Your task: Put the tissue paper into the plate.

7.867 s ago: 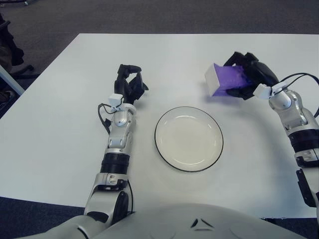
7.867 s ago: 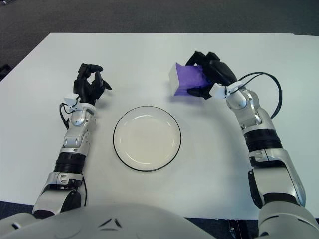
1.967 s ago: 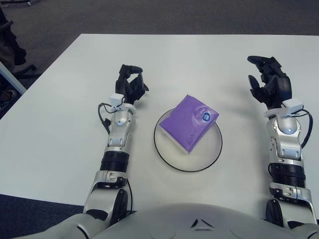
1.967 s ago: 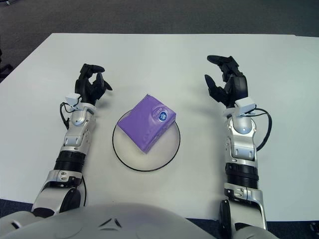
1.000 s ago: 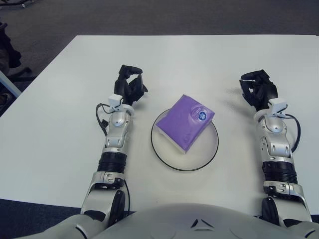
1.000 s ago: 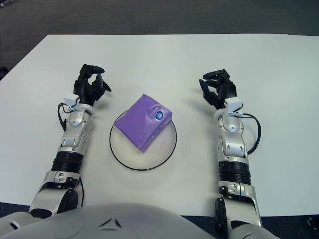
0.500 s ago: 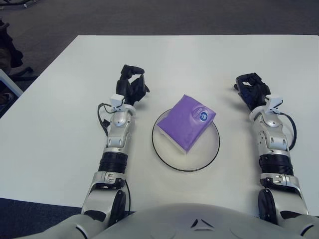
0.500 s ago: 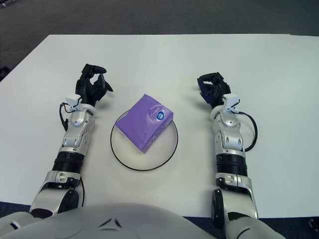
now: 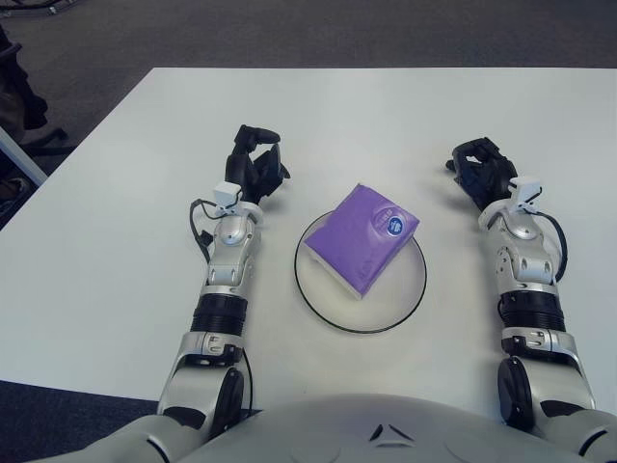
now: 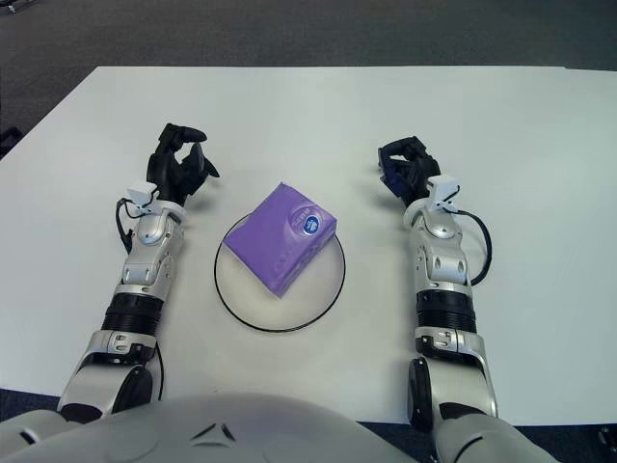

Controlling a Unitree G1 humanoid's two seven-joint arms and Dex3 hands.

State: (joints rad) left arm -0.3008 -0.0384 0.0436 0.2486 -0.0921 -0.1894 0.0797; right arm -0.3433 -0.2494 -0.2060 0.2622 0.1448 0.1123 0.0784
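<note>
A purple pack of tissue paper lies in the white, dark-rimmed plate at the middle of the white table; it also shows in the right eye view. My right hand rests on the table to the right of the plate, fingers curled, holding nothing. My left hand rests on the table to the left of the plate, fingers curled and empty.
The white table ends at dark carpet at the back and left. A dark object stands on the floor beyond the table's left corner.
My right hand, which held the tissue pack at the back right, has set it in the plate, drawn back to the right and curled its fingers. The left hand has not moved.
</note>
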